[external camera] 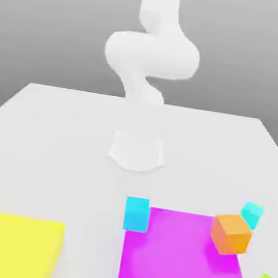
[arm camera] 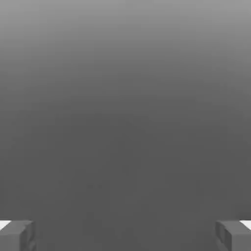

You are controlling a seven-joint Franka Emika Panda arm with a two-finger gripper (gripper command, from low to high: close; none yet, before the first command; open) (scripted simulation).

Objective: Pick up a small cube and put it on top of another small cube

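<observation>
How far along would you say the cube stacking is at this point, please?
Nothing looks done yet: the turquoise cube sits on the table behind the orange cube, and the blue cube stands apart by the pink pad. Nothing is in hand; the gripper is open and empty. Picking up and stacking are both left.

My gripper [arm camera: 125, 235] hangs wide open over a plain grey surface [arm camera: 125, 112]. One of my fingertips [arm camera: 17, 235] sits at about eight o'clock, the other at about four o'clock, each a blocky grey pad with a pale sliver at its outer edge. Between them lies nothing but even grey, lighter toward twelve o'clock and darker toward six.
</observation>
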